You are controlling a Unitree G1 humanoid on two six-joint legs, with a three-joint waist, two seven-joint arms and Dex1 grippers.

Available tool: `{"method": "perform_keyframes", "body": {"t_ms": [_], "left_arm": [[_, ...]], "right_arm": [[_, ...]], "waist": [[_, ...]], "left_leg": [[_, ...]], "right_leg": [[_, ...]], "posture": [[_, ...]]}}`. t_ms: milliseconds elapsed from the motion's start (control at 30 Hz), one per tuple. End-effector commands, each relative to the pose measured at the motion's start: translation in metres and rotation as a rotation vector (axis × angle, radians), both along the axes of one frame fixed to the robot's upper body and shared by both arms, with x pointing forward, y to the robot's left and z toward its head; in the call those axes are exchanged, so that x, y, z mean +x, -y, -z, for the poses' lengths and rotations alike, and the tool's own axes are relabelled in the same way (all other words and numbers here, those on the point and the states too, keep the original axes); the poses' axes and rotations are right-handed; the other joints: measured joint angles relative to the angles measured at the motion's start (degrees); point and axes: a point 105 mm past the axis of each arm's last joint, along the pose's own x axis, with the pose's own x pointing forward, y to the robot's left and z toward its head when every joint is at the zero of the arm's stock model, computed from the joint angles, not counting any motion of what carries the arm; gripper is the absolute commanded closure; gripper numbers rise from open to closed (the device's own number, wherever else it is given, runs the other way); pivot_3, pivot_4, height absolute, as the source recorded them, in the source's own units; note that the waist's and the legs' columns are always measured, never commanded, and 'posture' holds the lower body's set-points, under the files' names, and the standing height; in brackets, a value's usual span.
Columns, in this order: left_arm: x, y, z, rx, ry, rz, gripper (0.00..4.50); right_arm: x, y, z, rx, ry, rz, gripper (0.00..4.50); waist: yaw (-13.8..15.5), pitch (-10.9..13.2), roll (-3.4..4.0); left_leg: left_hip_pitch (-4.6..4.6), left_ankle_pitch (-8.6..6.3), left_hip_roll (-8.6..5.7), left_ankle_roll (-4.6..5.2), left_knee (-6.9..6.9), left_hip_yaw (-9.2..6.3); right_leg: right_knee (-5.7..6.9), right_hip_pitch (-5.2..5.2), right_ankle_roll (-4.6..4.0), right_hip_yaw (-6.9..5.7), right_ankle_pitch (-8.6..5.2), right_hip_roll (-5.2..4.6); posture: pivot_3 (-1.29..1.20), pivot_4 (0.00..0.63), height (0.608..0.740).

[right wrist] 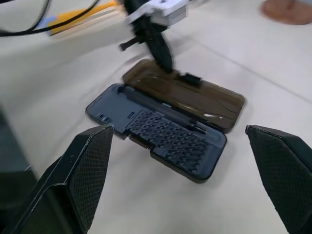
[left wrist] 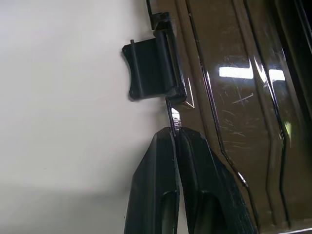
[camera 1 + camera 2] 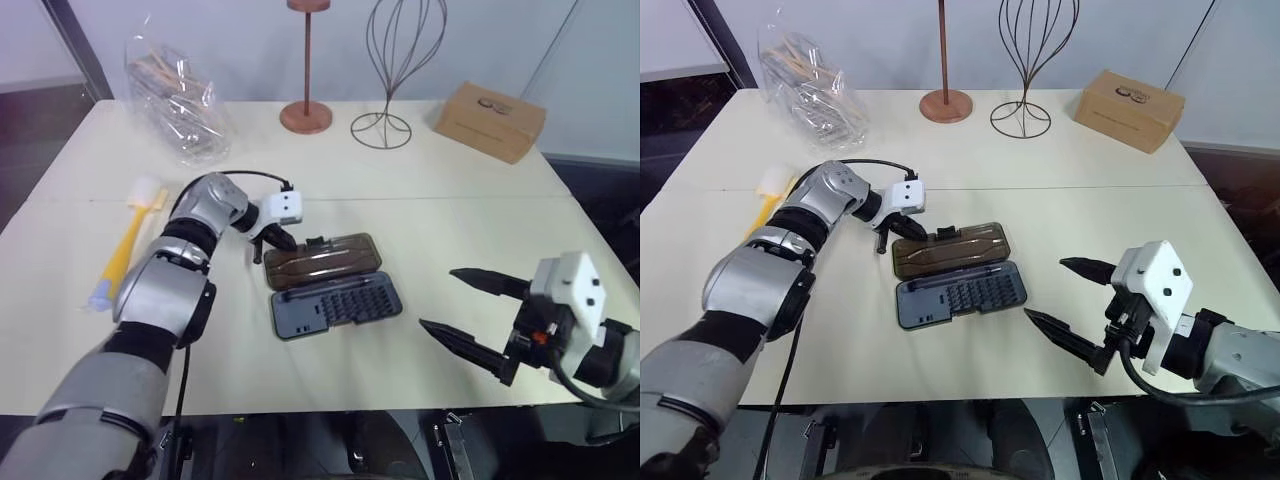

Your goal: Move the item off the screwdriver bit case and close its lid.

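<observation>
Brush (image 3: 127, 243) already off the case, lying near the surface's left edge, long axis running front to back. Screwdriver bit case (image 3: 335, 305) open flat mid-surface, lid (image 3: 322, 258) on the far side of the tray, hinge line running left-right. Left claw (image 3: 272, 240) clenched, fingertips pinching the lid's far edge just beside the latch tab (image 2: 151, 69). Right claw (image 3: 470, 313) spread wide, empty, near the front right edge, farther off. Lid likely folds toward the front edge.
</observation>
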Motion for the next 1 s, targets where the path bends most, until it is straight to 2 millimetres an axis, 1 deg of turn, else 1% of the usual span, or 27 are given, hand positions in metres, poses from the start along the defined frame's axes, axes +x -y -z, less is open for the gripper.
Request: {"method": "perform_keyframes", "body": {"t_ms": [33,233,367,500,600,733,767,800,833,900,933,967,1000], "left_arm": [[-0.017,0.000,0.005,0.020,-0.054,0.152,4.35],[-0.034,-0.015,0.013,0.057,-0.105,0.272,4.35],[-0.038,-0.026,0.019,0.077,-0.100,0.284,4.35],[-0.036,-0.030,0.022,0.062,-0.084,0.246,4.35],[-0.033,-0.028,0.016,0.008,-0.077,0.204,4.35],[-0.028,-0.029,-0.010,-0.111,-0.063,0.135,4.35],[-0.027,-0.033,-0.016,-0.138,-0.061,0.114,3.77],[-0.027,-0.036,-0.023,-0.163,-0.054,0.099,3.43],[-0.028,-0.041,-0.032,-0.193,-0.046,0.077,2.91],[-0.032,-0.045,-0.044,-0.234,-0.041,0.054,1.95],[-0.037,-0.047,-0.055,-0.277,-0.041,0.038,1.37],[-0.045,-0.051,-0.068,-0.328,-0.050,0.025,0.93],[-0.057,-0.054,-0.085,-0.399,-0.067,0.016,0.93]], "right_arm": [[-0.002,-0.005,-0.001,-0.020,-0.002,-0.077,0.00],[0.002,-0.009,0.002,-0.039,-0.017,-0.137,0.00],[0.004,-0.013,0.003,-0.042,-0.024,-0.188,0.00],[0.002,-0.017,0.006,-0.059,-0.040,-0.249,0.00],[0.005,-0.017,0.007,-0.071,-0.041,-0.268,0.00],[0.012,-0.015,0.005,-0.076,-0.035,-0.284,0.00],[0.014,-0.015,0.005,-0.078,-0.035,-0.288,0.00],[0.015,-0.015,0.006,-0.082,-0.035,-0.295,0.00],[0.017,-0.014,0.006,-0.086,-0.036,-0.303,0.00],[0.018,-0.014,0.007,-0.090,-0.037,-0.312,0.00],[0.020,-0.014,0.007,-0.090,-0.038,-0.316,0.00],[0.021,-0.013,0.008,-0.088,-0.039,-0.320,0.00],[0.023,-0.013,0.008,-0.087,-0.043,-0.327,0.00]], "waist": [[0.00,0.00,0.00],[-0.15,-0.01,0.01],[-0.82,-0.01,0.02],[-1.16,-0.02,0.03],[-1.20,-0.02,0.04],[-1.16,-0.01,0.03],[-1.16,-0.01,0.03],[-1.18,0.00,0.03],[-1.08,0.00,0.03],[-1.03,0.01,0.04],[-0.99,0.01,0.04],[-0.99,0.01,0.04],[-1.02,0.01,0.05]], "left_leg": [[0.00,0.00,0.00,0.00,0.00,0.00],[0.00,0.00,0.01,0.00,0.00,-0.01],[0.02,0.00,0.02,0.01,0.00,-0.03],[0.05,-0.02,0.05,0.04,0.00,-0.04],[0.07,-0.03,0.06,0.06,0.00,-0.04],[0.06,-0.03,0.06,0.06,0.01,-0.03],[0.03,-0.03,0.06,0.06,0.01,-0.04],[0.02,-0.03,0.06,0.06,0.01,-0.04],[-0.01,-0.03,0.07,0.06,0.01,-0.04],[-0.03,-0.03,0.08,0.06,0.01,-0.05],[-0.03,-0.03,0.09,0.06,0.01,-0.04],[-0.03,-0.03,0.09,0.06,0.01,-0.03],[-0.03,-0.03,0.09,0.06,0.01,-0.03]], "right_leg": [[0.00,0.00,0.00,0.00,0.00,0.00],[0.00,0.00,0.00,-0.01,0.00,0.00],[0.03,0.00,0.00,-0.02,0.00,0.02],[0.05,0.00,0.09,-0.01,0.05,0.05],[0.06,0.00,0.15,-0.01,0.08,0.07],[0.06,0.00,0.15,-0.01,0.08,0.07],[0.07,-0.03,0.15,-0.02,0.08,0.07],[0.07,-0.05,0.15,-0.02,0.08,0.08],[0.09,-0.08,0.17,-0.02,0.09,0.08],[0.09,-0.10,0.17,-0.02,0.10,0.07],[0.10,-0.10,0.18,-0.02,0.10,0.05],[0.10,-0.10,0.18,-0.02,0.10,0.05],[0.10,-0.10,0.18,-0.02,0.10,0.03]], "posture": [[0.00,0.150,0.737],[0.00,0.150,0.737],[0.00,0.150,0.737],[0.00,0.150,0.737],[0.00,0.150,0.737],[0.00,0.150,0.737],[0.00,0.150,0.737],[0.00,0.150,0.737],[0.00,0.150,0.737],[0.00,0.150,0.737],[0.00,0.150,0.737],[0.00,0.150,0.737],[0.00,0.150,0.737]]}}
